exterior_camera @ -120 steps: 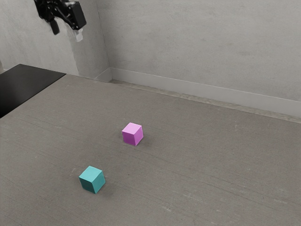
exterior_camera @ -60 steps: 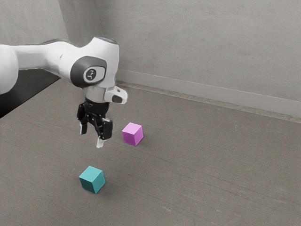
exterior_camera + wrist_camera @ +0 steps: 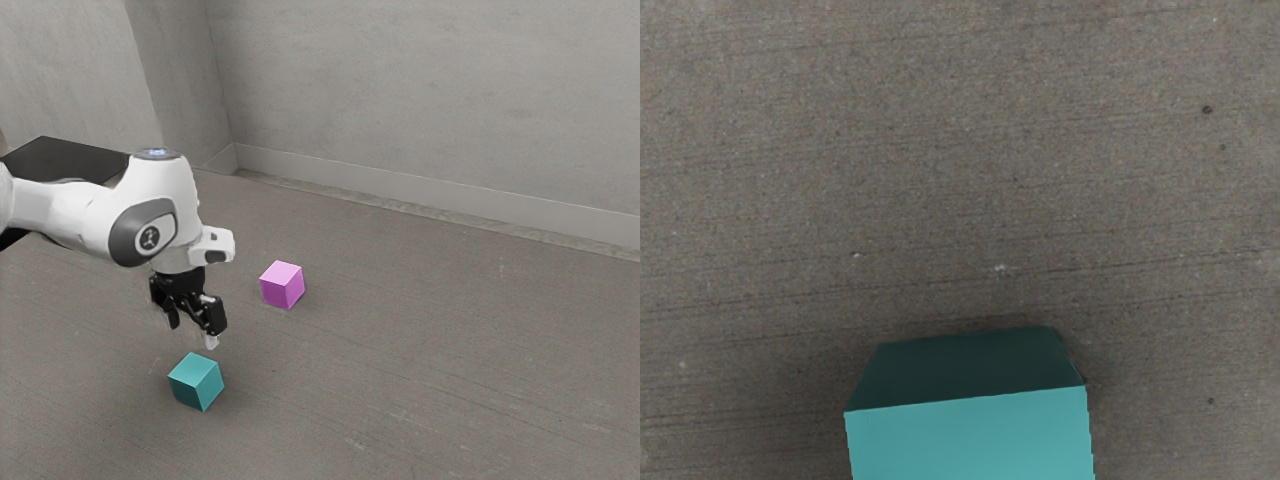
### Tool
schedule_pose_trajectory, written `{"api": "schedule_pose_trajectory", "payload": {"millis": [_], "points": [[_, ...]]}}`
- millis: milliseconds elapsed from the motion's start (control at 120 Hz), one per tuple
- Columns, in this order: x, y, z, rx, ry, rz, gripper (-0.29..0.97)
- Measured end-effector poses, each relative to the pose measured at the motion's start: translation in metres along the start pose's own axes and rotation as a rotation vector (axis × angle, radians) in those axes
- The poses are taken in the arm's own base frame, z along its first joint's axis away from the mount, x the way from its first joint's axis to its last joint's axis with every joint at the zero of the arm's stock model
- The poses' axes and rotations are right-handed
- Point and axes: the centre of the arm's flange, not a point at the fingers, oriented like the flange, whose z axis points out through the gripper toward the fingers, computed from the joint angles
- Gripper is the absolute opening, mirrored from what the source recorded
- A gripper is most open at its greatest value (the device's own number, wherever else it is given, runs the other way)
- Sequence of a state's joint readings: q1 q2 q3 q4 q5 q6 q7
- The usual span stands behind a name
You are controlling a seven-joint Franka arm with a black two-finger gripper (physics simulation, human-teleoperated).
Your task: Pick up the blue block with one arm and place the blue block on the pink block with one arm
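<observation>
Noted grey table carrying both blocks well apart, arm bent low over it, and gripper hung fingers-down just above the blue block, fingers parted and gripping nothing. Judged as lining up to straddle the block for a grasp, with the pink block left free nearby as stacking target. Against half a second earlier: lowered and shifted toward the blue block, neither block displaced.
</observation>
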State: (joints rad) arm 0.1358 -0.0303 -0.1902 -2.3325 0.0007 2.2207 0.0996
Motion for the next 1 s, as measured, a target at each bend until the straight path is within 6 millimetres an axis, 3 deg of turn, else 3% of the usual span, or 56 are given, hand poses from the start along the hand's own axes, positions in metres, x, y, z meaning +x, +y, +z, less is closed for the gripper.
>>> {"api": "schedule_pose_trajectory", "payload": {"millis": [100, 183, 267, 308, 433, 525, 742, 1000], "points": [[-0.005, 0.029, 0.012, -0.01, -0.001, 0.05, 0.68], [-0.01, 0.034, 0.019, -0.017, -0.002, 0.056, 0.68], [0.012, 0.02, -0.017, -0.004, 0.07, 0.042, 0.68], [0.014, 0.011, -0.023, 0.0, 0.073, 0.029, 0.68], [-0.017, -0.014, 0.012, -0.002, -0.009, -0.02, 0.68], [-0.026, -0.015, 0.025, -0.002, -0.03, -0.022, 0.68], [-0.028, 0.0, 0.043, -0.006, -0.049, 0.011, 0.68], [-0.028, -0.011, 0.058, -0.014, -0.068, -0.011, 0.68]]}}
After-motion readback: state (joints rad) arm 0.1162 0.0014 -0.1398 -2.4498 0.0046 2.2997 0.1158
